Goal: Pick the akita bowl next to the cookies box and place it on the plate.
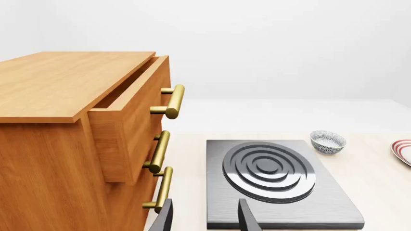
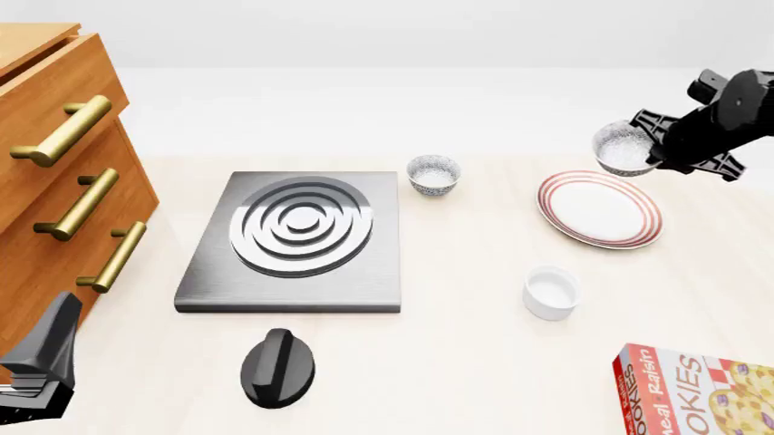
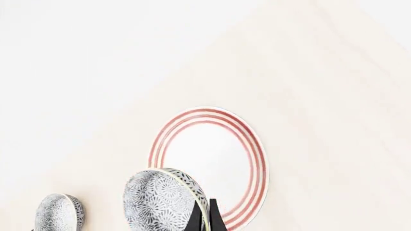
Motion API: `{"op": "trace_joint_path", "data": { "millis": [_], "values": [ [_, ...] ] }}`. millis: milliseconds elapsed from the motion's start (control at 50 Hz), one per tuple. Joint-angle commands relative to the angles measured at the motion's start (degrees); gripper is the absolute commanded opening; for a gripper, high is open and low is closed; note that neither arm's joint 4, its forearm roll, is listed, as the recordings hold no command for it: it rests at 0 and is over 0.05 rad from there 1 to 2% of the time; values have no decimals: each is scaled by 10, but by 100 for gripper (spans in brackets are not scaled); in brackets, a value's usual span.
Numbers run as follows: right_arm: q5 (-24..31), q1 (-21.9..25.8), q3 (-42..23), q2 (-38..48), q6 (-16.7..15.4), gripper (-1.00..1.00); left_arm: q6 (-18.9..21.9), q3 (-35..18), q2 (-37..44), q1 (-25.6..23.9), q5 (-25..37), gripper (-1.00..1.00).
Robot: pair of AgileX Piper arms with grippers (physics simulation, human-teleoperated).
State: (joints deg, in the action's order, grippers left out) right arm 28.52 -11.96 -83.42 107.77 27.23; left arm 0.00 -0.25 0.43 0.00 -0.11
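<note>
My right gripper (image 2: 650, 145) is shut on the rim of the akita bowl (image 2: 624, 148), white inside and grey-blue speckled outside. It holds the bowl in the air over the far right edge of the plate (image 2: 601, 210), which is white with red rings. In the right wrist view the thin fingers (image 3: 197, 217) pinch the akita bowl's (image 3: 163, 202) rim, and the plate (image 3: 209, 161) lies below. The cookies box (image 2: 695, 394) rests at the near right corner. My left gripper (image 2: 43, 362) stays at the near left, open and holding nothing, with its fingers (image 1: 247, 216) apart.
A look-alike bowl (image 2: 433, 174) stands beside the grey stove plate (image 2: 296, 240). A plain white cup (image 2: 550, 292) sits in front of the plate and a black knob (image 2: 278, 367) lies near the stove's front. A wooden drawer cabinet (image 2: 61, 172), top drawer partly open, fills the left side.
</note>
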Motion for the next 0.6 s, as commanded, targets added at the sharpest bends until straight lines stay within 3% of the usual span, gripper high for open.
{"op": "trace_joint_path", "data": {
  "millis": [20,600],
  "values": [
    [-15,11,33,-32,7,-100,0,0,0,0,0,100],
    [-67,33,120,-59,15,-100,0,0,0,0,0,100]
  ]
}}
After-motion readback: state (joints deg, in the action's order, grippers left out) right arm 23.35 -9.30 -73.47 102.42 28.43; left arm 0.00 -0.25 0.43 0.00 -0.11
